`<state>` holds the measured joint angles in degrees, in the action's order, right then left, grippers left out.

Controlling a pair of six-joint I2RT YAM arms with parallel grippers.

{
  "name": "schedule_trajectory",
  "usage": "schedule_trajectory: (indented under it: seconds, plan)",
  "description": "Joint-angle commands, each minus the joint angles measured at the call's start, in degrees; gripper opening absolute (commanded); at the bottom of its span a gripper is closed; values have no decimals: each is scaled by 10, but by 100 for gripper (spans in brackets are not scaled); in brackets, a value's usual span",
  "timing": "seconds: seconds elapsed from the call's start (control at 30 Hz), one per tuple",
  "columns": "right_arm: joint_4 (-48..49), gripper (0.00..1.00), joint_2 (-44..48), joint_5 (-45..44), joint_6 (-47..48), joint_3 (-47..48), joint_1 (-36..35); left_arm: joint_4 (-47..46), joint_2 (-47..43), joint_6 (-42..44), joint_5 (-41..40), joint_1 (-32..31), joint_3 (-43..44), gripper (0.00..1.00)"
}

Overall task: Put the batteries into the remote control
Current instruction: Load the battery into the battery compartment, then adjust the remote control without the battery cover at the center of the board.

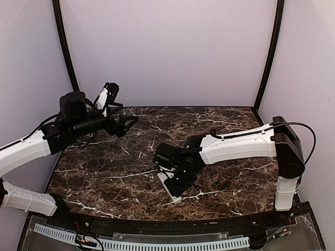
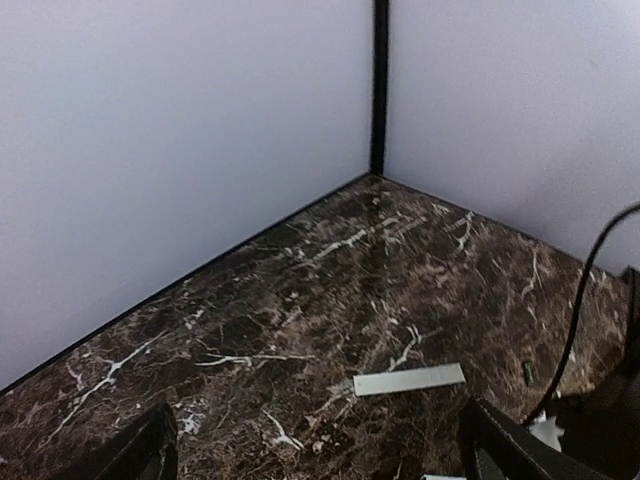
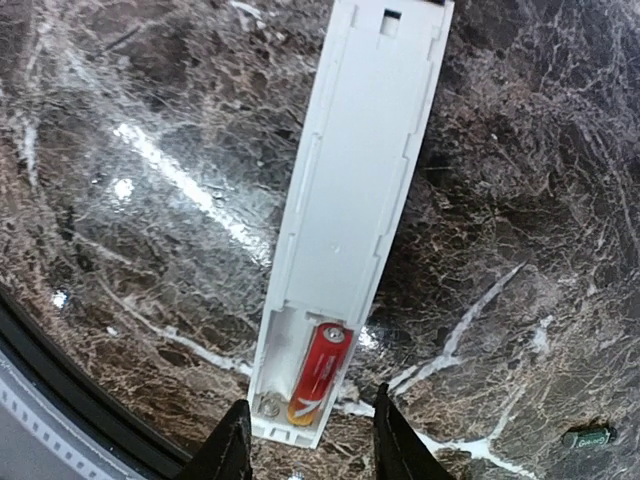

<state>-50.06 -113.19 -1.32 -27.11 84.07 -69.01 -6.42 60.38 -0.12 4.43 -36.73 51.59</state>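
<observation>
White right arm (image 1: 238,146) stoops, gripper (image 3: 312,445) spread astride remote control (image 3: 355,180) end.

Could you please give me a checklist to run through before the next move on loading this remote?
1. Red battery in the remote control bay: ok, though whether it is fully seated, cannot tell.
2. Slot beside it free: ok.
3. Dark green battery loaded: not ok; it lies on the table.
4. Right pincer open and empty: ok, straddling the remote's end.
5. Left pincer open, away from the remote: ok.
6. Cover plate off: ok, flat on the table.
</observation>
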Motion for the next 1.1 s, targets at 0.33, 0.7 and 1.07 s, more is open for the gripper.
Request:
schedule_trajectory:
  seconds: [0.33,0.7,1.07]
  plan:
    - [165,50,223,86,-23,-216,62,285,253,530,264,-92,45,99]
    - [249,61,276,125,-18,-322,108,314,461,654,221,-143,181,99]
    - [272,52,327,112,-78,-341,114,263,499,641,225,-145,164,85]
